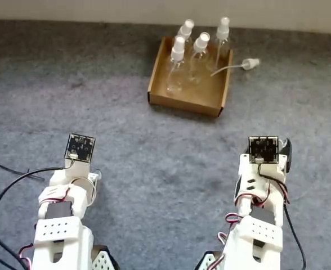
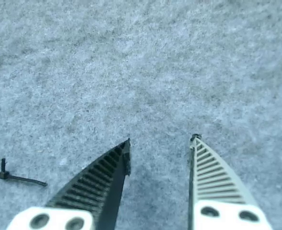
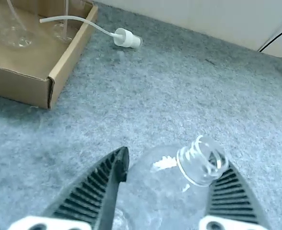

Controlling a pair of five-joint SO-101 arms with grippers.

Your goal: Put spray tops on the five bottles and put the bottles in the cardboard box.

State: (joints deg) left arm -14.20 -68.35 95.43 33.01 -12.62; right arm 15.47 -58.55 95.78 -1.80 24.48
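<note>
Probably a small robotics lab or hobby bench: a grey felt mat (image 1: 98, 95) covers the table, a plain white wall (image 1: 126, 8) stands behind, and a loose black cable (image 1: 23, 178) lies on the mat.

a grey felt-like cover (image 1: 154, 152) spreads over the whole table; the cardboard box (image 1: 182, 103) sits on it toward the far edge, open side up; just beside the box's right wall a loose spray top (image 1: 250, 63) lies with its white head on the felt, its thin tube reaching over the box rim; well apart from the box, at the near left, a black cable (image 1: 8, 188) trails across the felt; a thin black tie (image 2: 16, 178) lies flat on it too.
</note>
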